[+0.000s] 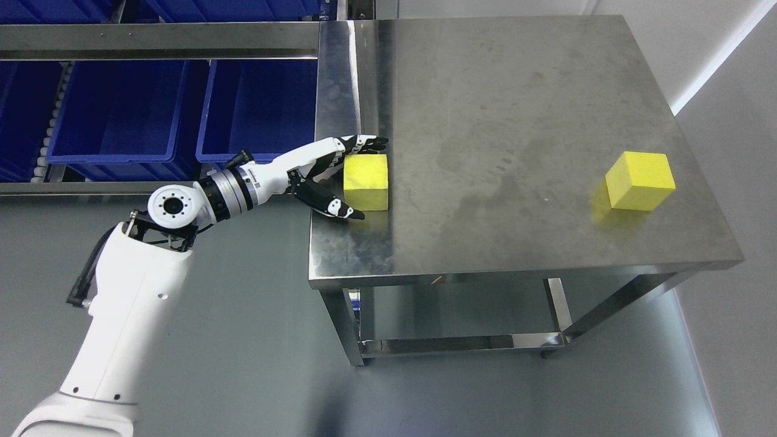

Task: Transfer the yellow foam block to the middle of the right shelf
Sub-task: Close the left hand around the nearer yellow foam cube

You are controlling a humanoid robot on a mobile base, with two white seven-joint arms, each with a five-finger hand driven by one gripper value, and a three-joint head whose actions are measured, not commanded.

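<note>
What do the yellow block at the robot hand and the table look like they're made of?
Yellow block: probably foam, with matte faces that show no shine. Table: apparently brushed stainless steel, grey, smudged, and faintly reflecting the block.

A brushed stainless-steel table (pixel 516 103) with a lower crossbar frame fills the right half of the view, its top smudged and scuffed. To its left, a steel rack holds deep blue plastic bins (pixel 121 115) side by side behind a horizontal metal rail (pixel 158 40). Below lies a smooth grey floor (pixel 243 340); a pale wall (pixel 728 121) stands at right.
</note>
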